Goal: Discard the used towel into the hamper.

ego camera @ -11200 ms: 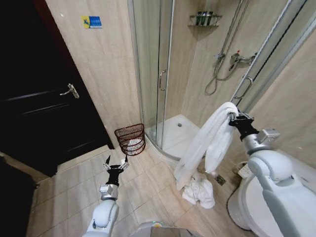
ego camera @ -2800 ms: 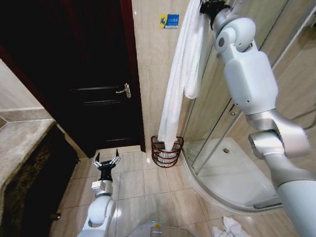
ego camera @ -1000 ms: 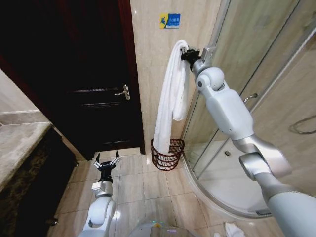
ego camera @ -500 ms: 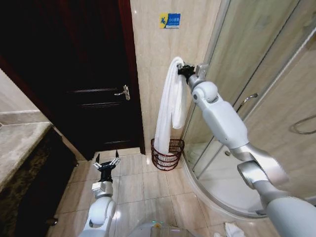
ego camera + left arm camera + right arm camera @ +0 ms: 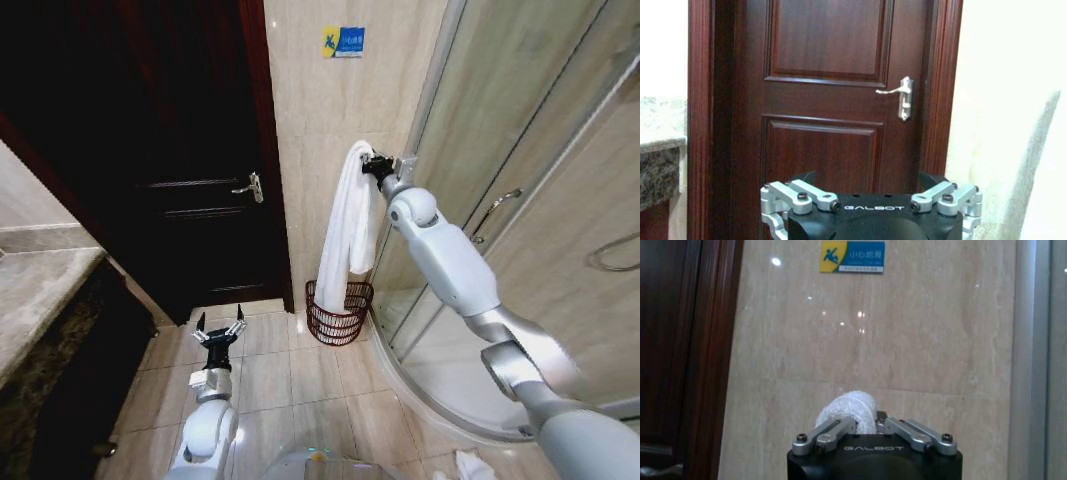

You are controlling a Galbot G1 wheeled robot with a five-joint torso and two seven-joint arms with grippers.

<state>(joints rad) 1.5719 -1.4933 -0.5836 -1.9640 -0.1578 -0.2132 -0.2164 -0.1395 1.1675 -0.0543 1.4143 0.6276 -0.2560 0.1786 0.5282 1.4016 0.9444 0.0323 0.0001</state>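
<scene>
A: Towel (image 5: 350,215) noted: white, thick terry, folded over and hanging in a long double drape. It is pinched at its fold by the right gripper (image 5: 371,163), held high against the beige polished wall tile. In the right wrist view the fingers (image 5: 832,432) are seen closed narrowly on the rolled top of the towel (image 5: 850,410).

B: And the hamper (image 5: 338,311)?

A: Round, slightly tapered, dark reddish-brown wire with horizontal rings. It is set on the floor tiles at the foot of the wall, between the dark wooden door (image 5: 190,190) and the curved glass shower enclosure (image 5: 500,140). The towel's lower end is seen reaching down into its open top.

B: Left side?

A: The left gripper (image 5: 219,334) is held at about door-handle height, fingers spread wide, nothing in them. Its wrist view faces the panelled door (image 5: 833,100) and lever handle (image 5: 901,96).

B: Change from half a second back?

A: The right gripper is recorded lower on the wall than before, and less towel hangs above the hamper rim. The hamper and left gripper are unchanged in place.
</scene>
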